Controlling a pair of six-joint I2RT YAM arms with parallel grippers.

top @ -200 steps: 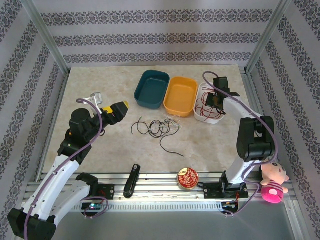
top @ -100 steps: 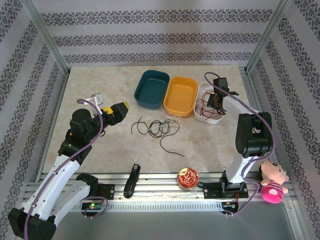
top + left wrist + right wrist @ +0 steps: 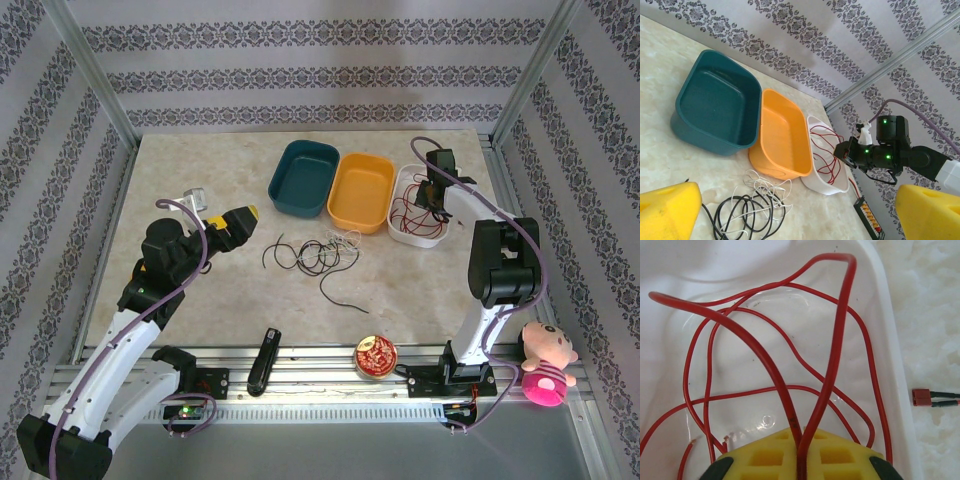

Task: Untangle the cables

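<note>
We see the thin red cable (image 3: 837, 335) looping in glossy arcs across the white plastic tray (image 3: 892, 355). Two of its strands run straight into our right claw (image 3: 800, 452), whose yellow pads (image 3: 765, 457) are pressed together on them. Well off to that claw's left, a tangle of thin black and white cables (image 3: 752, 212) lies on the marble table (image 3: 200, 160), just ahead of our left claw (image 3: 245, 212). Its yellow fingers (image 3: 670, 210) stand spread apart, holding nothing. Beyond the tangle sit an orange plastic tub (image 3: 782, 135) and a teal plastic tub (image 3: 715, 115).
</note>
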